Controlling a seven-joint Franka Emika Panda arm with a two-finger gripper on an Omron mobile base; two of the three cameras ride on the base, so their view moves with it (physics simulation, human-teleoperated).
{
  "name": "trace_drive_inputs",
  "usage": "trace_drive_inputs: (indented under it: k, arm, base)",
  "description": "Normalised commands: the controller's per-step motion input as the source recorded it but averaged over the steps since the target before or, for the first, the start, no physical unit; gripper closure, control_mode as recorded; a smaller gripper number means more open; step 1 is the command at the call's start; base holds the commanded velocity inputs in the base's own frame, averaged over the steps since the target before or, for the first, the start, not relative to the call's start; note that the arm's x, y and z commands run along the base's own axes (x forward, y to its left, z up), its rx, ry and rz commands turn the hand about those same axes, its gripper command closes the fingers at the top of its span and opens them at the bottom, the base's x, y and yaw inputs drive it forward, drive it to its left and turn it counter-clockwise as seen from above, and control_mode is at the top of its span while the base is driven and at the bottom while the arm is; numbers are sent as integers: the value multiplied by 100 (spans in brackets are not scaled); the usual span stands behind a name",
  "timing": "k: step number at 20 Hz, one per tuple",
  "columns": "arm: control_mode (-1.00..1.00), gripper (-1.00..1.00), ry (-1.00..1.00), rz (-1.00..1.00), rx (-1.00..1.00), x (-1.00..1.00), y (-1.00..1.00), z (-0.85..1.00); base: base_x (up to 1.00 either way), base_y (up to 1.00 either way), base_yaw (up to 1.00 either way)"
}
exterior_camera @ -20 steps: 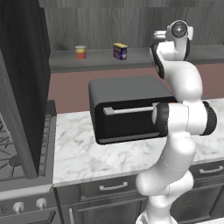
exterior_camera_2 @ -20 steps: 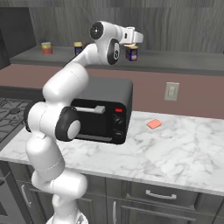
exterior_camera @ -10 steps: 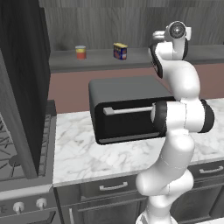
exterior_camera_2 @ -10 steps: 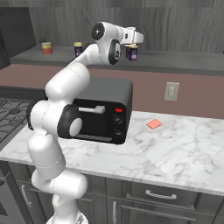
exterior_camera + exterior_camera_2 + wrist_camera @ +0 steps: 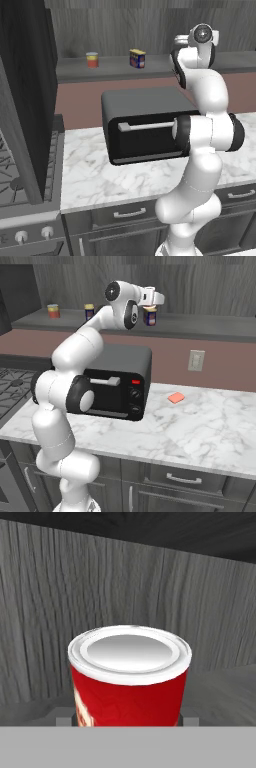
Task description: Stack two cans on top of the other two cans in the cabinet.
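**Hand at the red can, up in the cabinet**

From the left base view, the arm is reaching up towards the cabinet (image 5: 75, 74), the long grey recess above the black oven box (image 5: 145, 127). Its upper links are covering the spot where it is working. Well off to the left on the ledge, the short orange-red can (image 5: 92, 59) is standing upright. The blue can (image 5: 137, 58) with the yellow top is standing to its right, the two apart from each other.

From the right base view, the gripper (image 5: 150, 308) is hanging at the front of the cabinet (image 5: 215, 332), pointing in towards the back, with a second blue can (image 5: 150, 317) below it. The red can is sitting between the fingers, upright. The orange-red can (image 5: 53, 310) and the first blue can (image 5: 89, 310) are far to the left on the same ledge.

In the hand view, the red can (image 5: 131, 699) with its whitish rim is sitting square between the fingers (image 5: 63, 721), very near the camera, with the wood-grained back of the cabinet (image 5: 45, 597) behind it. The gripper (image 5: 125, 722) is standing about half open, a tip showing at each side of the can. I cannot tell whether the tips are actually pressing on it.
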Motion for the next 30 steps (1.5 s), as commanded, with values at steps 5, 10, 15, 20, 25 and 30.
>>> trace_drive_inputs:
  k: [5, 10, 15, 20, 25, 30]
  arm:
    - [-100, 100, 0, 0, 0, 0, 0, -2]
    - [-100, 100, 0, 0, 1, 4, -2, -5]
    - [-100, 100, 0, 0, 4, 2, -4, -8]
    - [-100, 100, 0, 0, 6, 4, -4, -8]
    - [-100, -100, 0, 0, 5, 1, -2, -10]
    - [-100, -100, 0, 0, 2, 0, 0, -7]
  base:
    - [0, 0, 0]
    - [0, 0, 0]
    - [0, 0, 0]
    - [0, 0, 0]
    - [0, 0, 0]
    - [0, 0, 0]
